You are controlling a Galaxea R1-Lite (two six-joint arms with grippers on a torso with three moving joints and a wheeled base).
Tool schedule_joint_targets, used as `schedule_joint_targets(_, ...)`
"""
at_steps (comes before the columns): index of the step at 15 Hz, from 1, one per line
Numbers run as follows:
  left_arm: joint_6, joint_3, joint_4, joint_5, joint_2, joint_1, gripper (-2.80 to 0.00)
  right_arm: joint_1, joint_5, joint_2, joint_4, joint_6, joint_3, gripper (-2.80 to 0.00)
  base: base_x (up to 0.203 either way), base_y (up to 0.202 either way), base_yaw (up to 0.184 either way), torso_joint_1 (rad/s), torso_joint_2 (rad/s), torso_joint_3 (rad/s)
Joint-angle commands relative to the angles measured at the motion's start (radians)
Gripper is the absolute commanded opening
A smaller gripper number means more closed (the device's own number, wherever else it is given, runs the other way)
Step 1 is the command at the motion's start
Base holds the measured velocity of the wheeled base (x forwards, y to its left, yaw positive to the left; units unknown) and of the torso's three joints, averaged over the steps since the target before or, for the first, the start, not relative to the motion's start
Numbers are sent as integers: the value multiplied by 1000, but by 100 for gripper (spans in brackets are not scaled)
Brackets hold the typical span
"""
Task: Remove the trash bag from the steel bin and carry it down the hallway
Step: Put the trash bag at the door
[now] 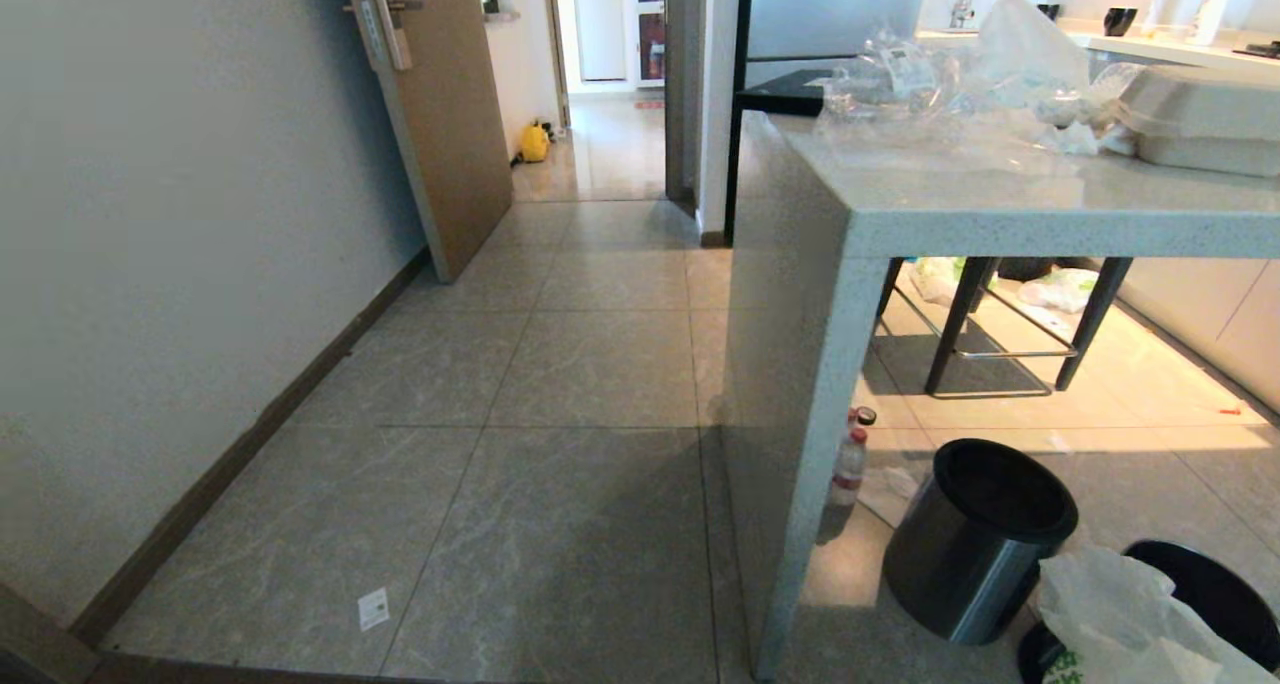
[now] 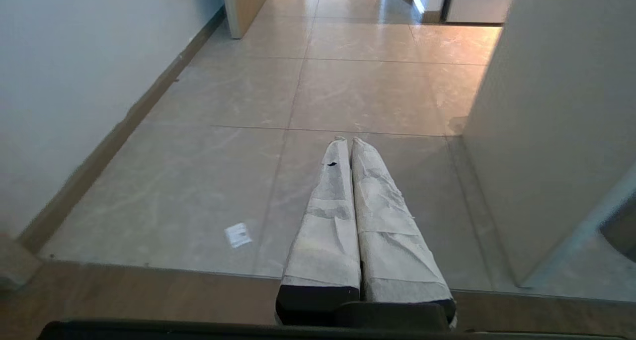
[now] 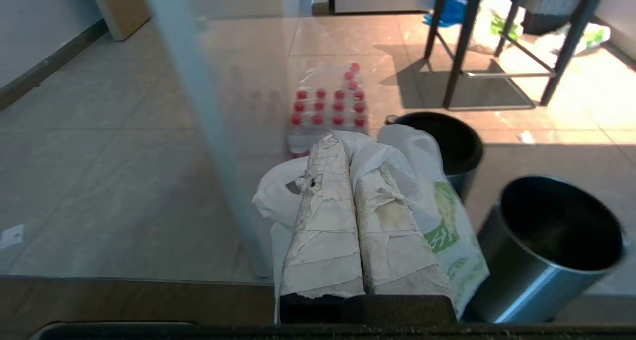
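My right gripper (image 3: 348,141) is shut on the trash bag (image 3: 447,215), a thin white plastic bag with green print that bunches around the taped fingers. In the head view the trash bag (image 1: 1120,614) hangs at the bottom right corner. The steel bin (image 3: 556,245) stands just beside it, dark inside, and the bag is outside it. Only part of the steel bin (image 1: 1215,589) shows in the head view, behind the bag. My left gripper (image 2: 348,140) is shut with nothing in it, low over the hallway (image 2: 348,81) tiles. The hallway (image 1: 590,364) runs ahead to the left.
A darker bin (image 1: 975,539) stands by the stone counter's side panel (image 1: 790,384), next to a pack of red-capped water bottles (image 3: 328,106). Stool legs (image 1: 1000,334) stand under the counter. An open wooden door (image 1: 440,114), a yellow bag (image 1: 533,142) and a paper scrap (image 1: 373,609) mark the corridor.
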Motion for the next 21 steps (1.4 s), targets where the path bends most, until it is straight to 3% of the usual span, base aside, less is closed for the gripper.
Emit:
schedule_joint_targets(1,-1,2,0,1,-1,0,-280,0,0,0,-1,-1,0,-280,0,195,-4,1,2,1)
schedule_joint_targets(21,-4,1,-2,1,0,0,-280,0,0,0,-1,-1,0,-280,0,191,1,2,1,4)
